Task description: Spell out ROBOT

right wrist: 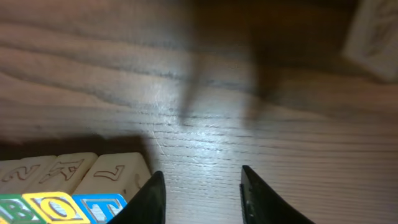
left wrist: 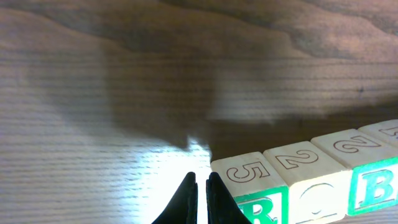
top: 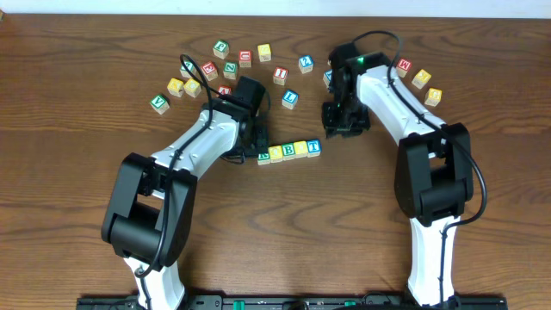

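the word is judged to be all but spelt. on the tabletop (top: 77, 172) a straight row of five cubes is laid between the two arms. at its left end the left claw (left wrist: 200, 193) is seen pressed together with nothing held, its tips low and just beside the r cube (left wrist: 258, 186). whether that cube is touched cannot be told. the first o cube (left wrist: 311, 183) is set against the r cube, and the b cube (left wrist: 370, 171) comes next. the second o cube (right wrist: 59, 206) is placed after it, and the row is closed at the right by the t cube (right wrist: 112, 186). just beside the t cube the right claw (right wrist: 202, 196) is held apart and empty, low over bare wood. the letters are read in order across the two wrist views, so the placing is taken as done. little is thought to be left: the row may be squared up from both ends, and the arms drawn clear. the spare cubes (top: 221, 46) are scattered well beyond the row and are not needed.
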### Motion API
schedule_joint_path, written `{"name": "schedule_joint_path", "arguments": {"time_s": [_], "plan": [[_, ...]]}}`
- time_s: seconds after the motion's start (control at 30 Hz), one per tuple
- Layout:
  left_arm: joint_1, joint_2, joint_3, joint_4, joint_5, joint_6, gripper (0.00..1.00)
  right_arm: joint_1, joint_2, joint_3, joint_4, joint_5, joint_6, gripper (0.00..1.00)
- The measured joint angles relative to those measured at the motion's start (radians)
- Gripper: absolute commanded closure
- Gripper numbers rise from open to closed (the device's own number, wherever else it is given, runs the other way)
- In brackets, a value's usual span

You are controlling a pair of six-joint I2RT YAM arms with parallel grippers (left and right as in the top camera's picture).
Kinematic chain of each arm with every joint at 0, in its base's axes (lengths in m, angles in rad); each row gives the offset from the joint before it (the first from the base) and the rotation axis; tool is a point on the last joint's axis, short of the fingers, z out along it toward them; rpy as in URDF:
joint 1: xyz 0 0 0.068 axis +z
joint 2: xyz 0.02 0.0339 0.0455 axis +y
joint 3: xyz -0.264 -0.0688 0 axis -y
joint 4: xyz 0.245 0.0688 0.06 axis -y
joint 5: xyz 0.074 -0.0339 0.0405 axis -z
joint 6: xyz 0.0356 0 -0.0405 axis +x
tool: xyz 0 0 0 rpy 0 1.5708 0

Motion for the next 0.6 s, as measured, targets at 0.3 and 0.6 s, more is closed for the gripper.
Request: {"name": "schedule_joint_path", "arguments": {"time_s": [0.3, 0.6], "plan": [[-0.01, 0.0, 0.0, -0.015, 0.003, -0.049, 0.93, 0.036, 0.0, -0.036, 0.005, -0.008, 0.004, 0.71], [-0.01, 0.0, 0.0, 0.008, 0.0, -0.049, 0.93, 0.043, 0.0, -0.039, 0.008, -0.003, 0.017, 0.71]]}}
